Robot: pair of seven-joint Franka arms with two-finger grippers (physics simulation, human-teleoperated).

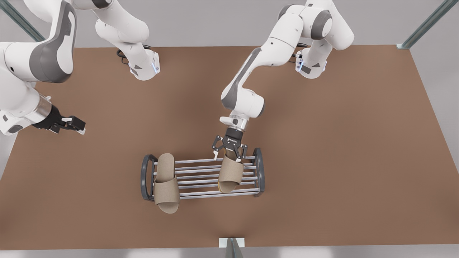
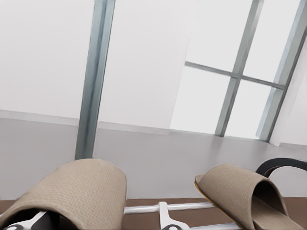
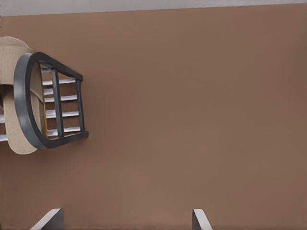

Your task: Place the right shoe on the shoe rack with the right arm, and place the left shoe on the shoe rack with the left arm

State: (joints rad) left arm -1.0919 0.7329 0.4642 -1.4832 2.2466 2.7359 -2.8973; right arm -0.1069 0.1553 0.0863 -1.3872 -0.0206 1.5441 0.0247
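Off the shoe rack's [image 1: 204,195] end on the front view's left, well apart from it, your right gripper [image 1: 77,126] hangs above the brown table [image 1: 322,161], its fingertips [image 3: 48,219] spread wide and holding nothing. On that end of the rack lies the right shoe [image 1: 166,184], its toe jutting past the rack's bars. Toward the rack's other end, the left shoe [image 1: 230,173] rests across the bars, slightly tilted. Your left gripper [image 1: 230,152] hangs just over this shoe's heel, fingers splayed on either side and not pinching it.
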